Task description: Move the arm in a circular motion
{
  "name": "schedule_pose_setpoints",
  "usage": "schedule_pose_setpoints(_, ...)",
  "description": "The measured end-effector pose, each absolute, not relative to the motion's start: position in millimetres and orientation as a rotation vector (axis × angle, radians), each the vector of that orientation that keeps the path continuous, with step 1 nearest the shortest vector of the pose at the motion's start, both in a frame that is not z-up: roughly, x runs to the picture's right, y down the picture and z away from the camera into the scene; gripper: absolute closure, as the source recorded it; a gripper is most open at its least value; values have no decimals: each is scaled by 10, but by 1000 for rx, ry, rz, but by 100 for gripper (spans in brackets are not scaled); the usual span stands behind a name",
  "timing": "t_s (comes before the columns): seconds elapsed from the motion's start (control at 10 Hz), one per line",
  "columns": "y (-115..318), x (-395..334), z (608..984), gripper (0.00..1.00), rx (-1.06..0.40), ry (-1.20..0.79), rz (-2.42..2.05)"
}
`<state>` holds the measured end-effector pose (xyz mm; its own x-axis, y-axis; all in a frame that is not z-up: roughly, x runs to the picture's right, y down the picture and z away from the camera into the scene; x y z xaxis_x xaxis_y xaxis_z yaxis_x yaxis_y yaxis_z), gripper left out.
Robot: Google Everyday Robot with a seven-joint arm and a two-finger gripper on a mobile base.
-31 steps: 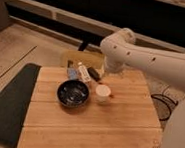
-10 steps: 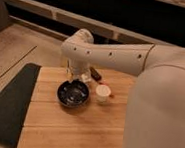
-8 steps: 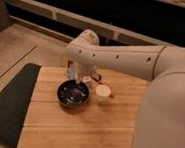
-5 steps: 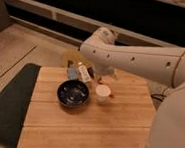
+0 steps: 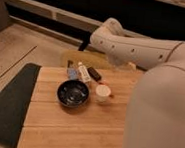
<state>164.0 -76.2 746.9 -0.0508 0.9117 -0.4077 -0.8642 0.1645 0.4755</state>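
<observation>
The arm [image 5: 139,49] is large, off-white and smooth, with small dark screw holes along it. One thick segment reaches from the right to a rounded joint [image 5: 110,28] above the far edge of the wooden table [image 5: 70,126]. Another bulky segment [image 5: 161,116] fills the right foreground and hides the table's right side. The gripper is partly in view, below the arm's far segment. The arm is held above the table and touches none of the items on it.
On the table are a dark bowl [image 5: 73,93], a small white cup [image 5: 103,93], a small bottle [image 5: 83,71] and a dark object [image 5: 94,74]; a tan bag [image 5: 87,59] is behind the far edge. A dark mat [image 5: 7,104] lies to the left, and a ledge [image 5: 47,13] runs along the back.
The arm's joint has swung from behind the bowl to the right and back, and the near segment now covers more of the right foreground. The table items have not moved.
</observation>
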Motion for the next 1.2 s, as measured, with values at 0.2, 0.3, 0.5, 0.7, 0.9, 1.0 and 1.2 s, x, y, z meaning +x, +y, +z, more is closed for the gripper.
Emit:
schedule_pose_setpoints(0.2,-1025,1309,7815,35,68,702,1389)
schedule_pose_setpoints(0.3,-1098,1031,7997,35,36,666,1351)
schedule_pose_setpoints(0.5,-1124,500,8237,35,-54,585,1303)
schedule_pose_setpoints(0.7,-1006,-175,8286,35,-210,457,1255)
schedule_pose_setpoints(0.9,-816,-744,8111,35,-361,331,1211)
schedule_pose_setpoints(1.0,-631,-1037,7940,35,-453,259,1174)
schedule_pose_setpoints(1.2,-397,-1267,7745,35,-538,203,1130)
